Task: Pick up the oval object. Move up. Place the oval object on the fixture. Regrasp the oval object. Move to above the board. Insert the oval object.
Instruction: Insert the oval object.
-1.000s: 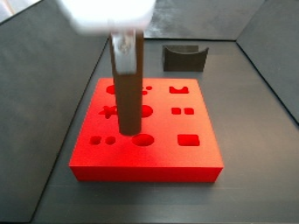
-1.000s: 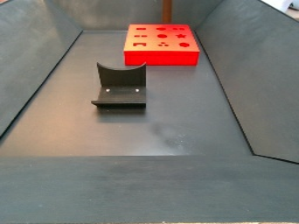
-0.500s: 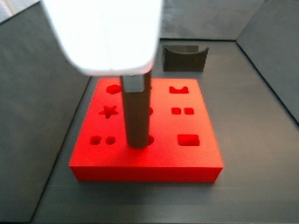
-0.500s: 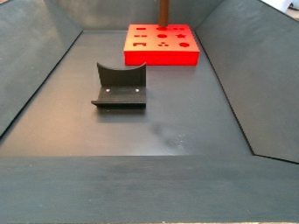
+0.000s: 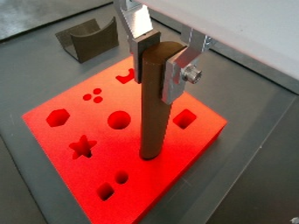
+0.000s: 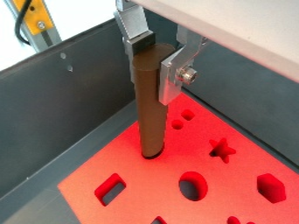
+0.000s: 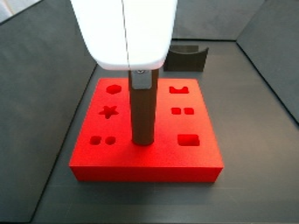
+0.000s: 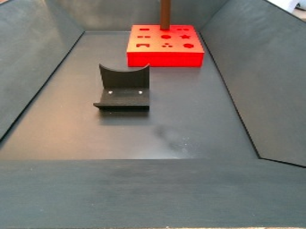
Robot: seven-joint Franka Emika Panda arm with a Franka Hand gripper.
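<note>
Note gripper above board, jaws clamped on upper end of oval object. Peg upright, lower tip at board cut-out. Fixture well apart, on floor.

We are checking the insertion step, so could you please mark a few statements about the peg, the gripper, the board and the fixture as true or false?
1. The gripper holds the oval object upright. True.
2. The oval object's lower end is at the board. True.
3. The oval object lies in the fixture. False: the fixture's notch is bare.
4. The board is blue. False: it is red.
5. The gripper is above the fixture. False: it is above the board.
</note>
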